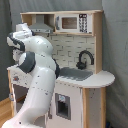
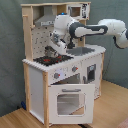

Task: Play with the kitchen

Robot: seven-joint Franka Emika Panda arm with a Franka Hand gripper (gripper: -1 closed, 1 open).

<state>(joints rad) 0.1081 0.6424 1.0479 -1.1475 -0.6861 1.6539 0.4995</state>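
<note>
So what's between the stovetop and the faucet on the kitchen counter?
The sink lies between them, with the stovetop toward the second exterior view's left. The arm's gripper hangs over the stovetop; the arm partly hides the faucet there, though the first exterior view shows it.

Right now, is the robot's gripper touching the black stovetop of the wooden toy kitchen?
Cannot tell. In the second exterior view the gripper hangs just over the black stovetop, but no clear gap or contact shows. In the first exterior view the arm hides it.
</note>
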